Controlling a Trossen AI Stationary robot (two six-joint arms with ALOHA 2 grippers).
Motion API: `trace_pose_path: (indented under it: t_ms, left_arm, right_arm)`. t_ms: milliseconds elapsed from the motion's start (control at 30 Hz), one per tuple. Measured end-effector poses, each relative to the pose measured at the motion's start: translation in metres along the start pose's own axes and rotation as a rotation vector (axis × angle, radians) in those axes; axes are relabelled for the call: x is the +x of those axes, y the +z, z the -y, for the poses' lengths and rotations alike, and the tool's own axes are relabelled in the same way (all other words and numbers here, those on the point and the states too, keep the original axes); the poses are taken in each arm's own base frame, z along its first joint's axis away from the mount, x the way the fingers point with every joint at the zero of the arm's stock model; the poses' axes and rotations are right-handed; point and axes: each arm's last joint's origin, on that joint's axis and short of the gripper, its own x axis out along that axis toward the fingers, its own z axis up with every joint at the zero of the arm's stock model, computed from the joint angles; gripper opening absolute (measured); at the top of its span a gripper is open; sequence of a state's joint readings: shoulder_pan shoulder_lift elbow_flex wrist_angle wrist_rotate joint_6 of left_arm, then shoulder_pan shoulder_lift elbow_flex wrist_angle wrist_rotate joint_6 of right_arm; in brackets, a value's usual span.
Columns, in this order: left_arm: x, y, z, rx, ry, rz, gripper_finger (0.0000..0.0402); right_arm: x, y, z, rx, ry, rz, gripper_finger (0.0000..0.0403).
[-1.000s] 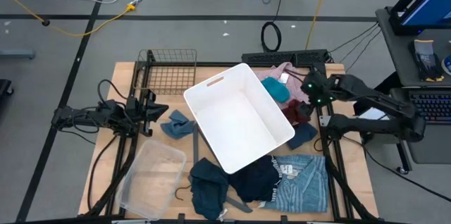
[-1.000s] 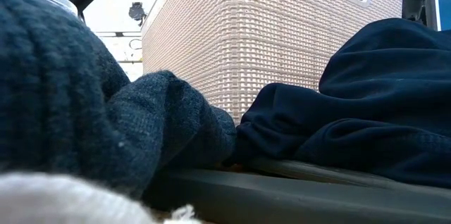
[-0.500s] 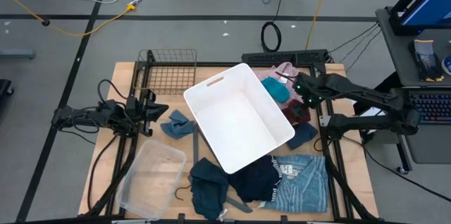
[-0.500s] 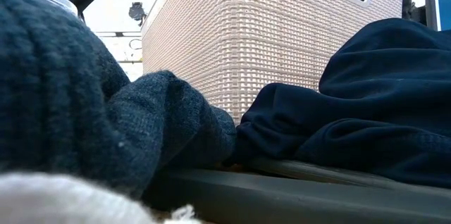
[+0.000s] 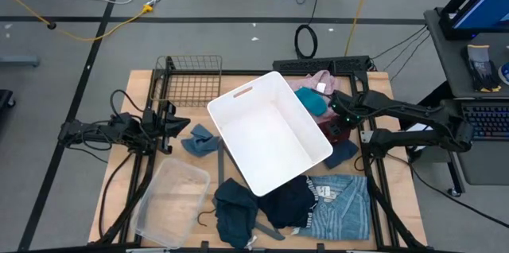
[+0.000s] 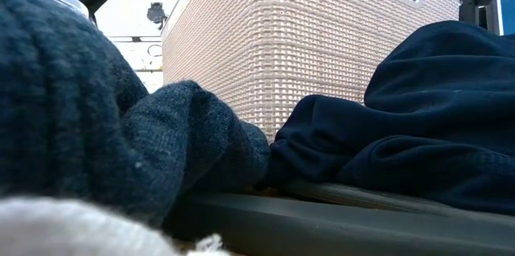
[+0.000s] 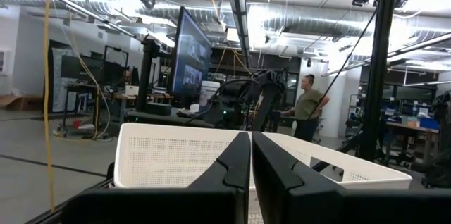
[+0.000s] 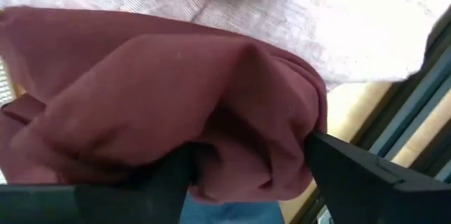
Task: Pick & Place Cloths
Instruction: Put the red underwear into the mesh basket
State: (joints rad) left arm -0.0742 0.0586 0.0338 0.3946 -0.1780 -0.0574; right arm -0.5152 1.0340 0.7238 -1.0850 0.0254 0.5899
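The right gripper (image 8: 246,157) stands at the right side of the table, down on the dark red cloth (image 8: 176,97), fingers apart with a bunched fold of that cloth between them (not yet pinched, as far as can be judged). The cloth lies directly under this gripper, just right of the white basket (image 5: 270,130), beside the pink fleece (image 5: 318,80) and teal cloth (image 5: 312,100). The left gripper (image 7: 250,160) waits closed at the far left side, well apart; the right arm is plainly nearer.

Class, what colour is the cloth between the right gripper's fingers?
Dark red cloth, clearest in the right wrist view.
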Motion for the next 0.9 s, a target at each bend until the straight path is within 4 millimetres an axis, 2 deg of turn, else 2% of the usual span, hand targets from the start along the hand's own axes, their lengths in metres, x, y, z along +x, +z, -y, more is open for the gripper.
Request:
trace_pose_path:
  t_ms: [200, 467, 533, 700, 900]
  left_arm:
    - [0.0, 0.0, 0.0, -0.004, 0.0, 0.0, 0.0017]
    - [0.0, 0.002, 0.0, -0.008, -0.002, 0.025, 0.0017]
    - [0.0, 0.003, 0.0, -0.01, -0.002, 0.033, 0.0017]
    - [0.0, 0.005, 0.0, -0.013, -0.003, 0.053, 0.0017]
    - [0.0, 0.008, 0.0, -0.013, 0.002, 0.085, 0.0017]
  right_arm:
    - [0.0, 0.0, 0.0, 0.001, 0.003, 0.004, 0.0166]
    - [-0.002, -0.001, 0.001, 0.018, 0.006, 0.009, 0.0025]
    - [-0.007, -0.003, 0.002, 0.017, 0.012, 0.026, 0.0008]
    - [-0.042, -0.003, 0.008, 0.053, -0.061, 0.14, 0.0004]
    - [-0.105, -0.002, 0.014, 0.084, -0.067, 0.359, 0.0002]
